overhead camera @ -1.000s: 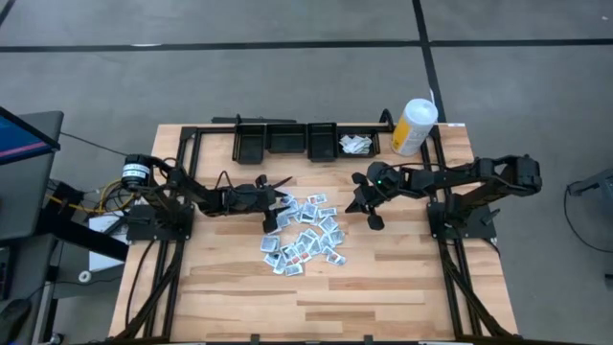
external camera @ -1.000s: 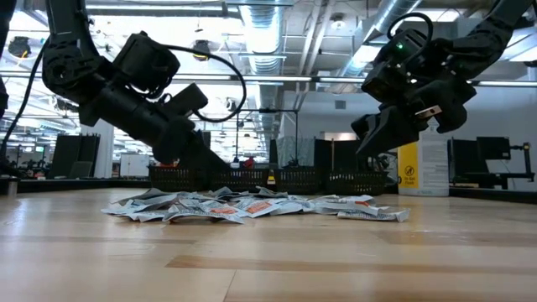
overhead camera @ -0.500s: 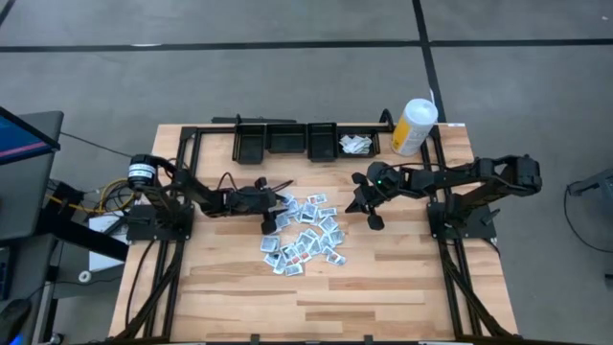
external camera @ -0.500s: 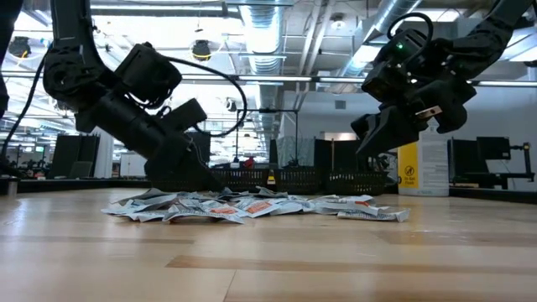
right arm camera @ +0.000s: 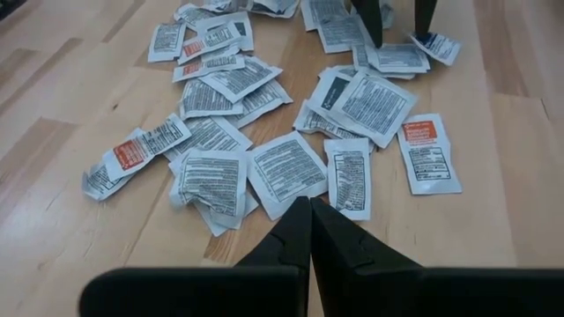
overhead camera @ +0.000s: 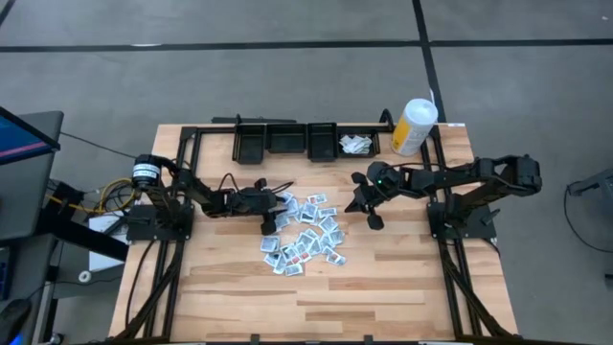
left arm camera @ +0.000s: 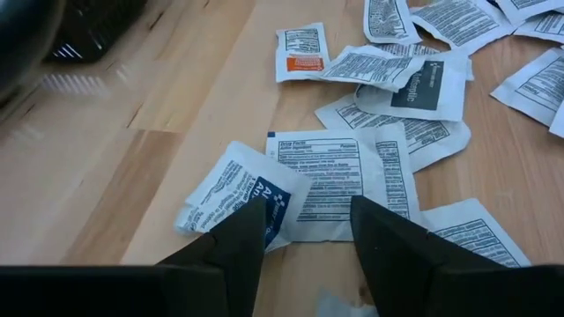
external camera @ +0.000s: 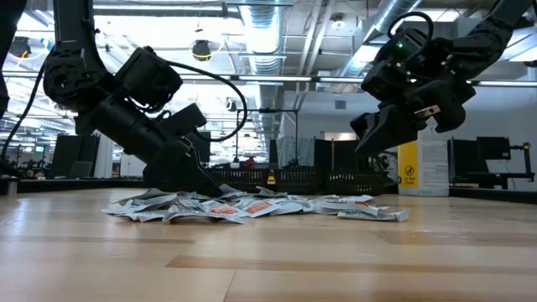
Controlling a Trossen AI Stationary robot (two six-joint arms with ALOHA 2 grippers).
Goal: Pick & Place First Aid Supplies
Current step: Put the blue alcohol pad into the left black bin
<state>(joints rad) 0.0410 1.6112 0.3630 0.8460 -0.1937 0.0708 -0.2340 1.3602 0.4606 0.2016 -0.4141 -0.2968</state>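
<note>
The first aid supplies [overhead camera: 305, 235] are small flat white packets with grey-blue or orange print, lying in a loose pile at the table's middle. My left gripper [left arm camera: 308, 229] is down at the pile's left edge [external camera: 205, 186]. It is open, with one finger either side of the near edge of a white square packet [left arm camera: 330, 185]. A blue-printed packet [left arm camera: 231, 195] lies by one fingertip. My right gripper [right arm camera: 310, 207] hangs shut above the pile's right side [overhead camera: 352, 204], holding nothing. My left gripper comes slanting down from the table's left. Its fingertips [left arm camera: 251, 220] stand at the blue-printed packet's corner and over the white square packet's edge [left arm camera: 368, 198]. I cannot tell whether they touch the packets, which lie flat on the table.
A row of black bins [overhead camera: 284, 142] stands at the far edge, and the rightmost bin [overhead camera: 356, 144] holds a few packets. A tall white-and-yellow canister [overhead camera: 414, 126] stands to the right of the bins. Bare wood lies on the near side of the pile.
My left gripper has sunk toward the table and tipped further down, and its fingertips now reach the pile's left edge. The packets have stayed in place.
</note>
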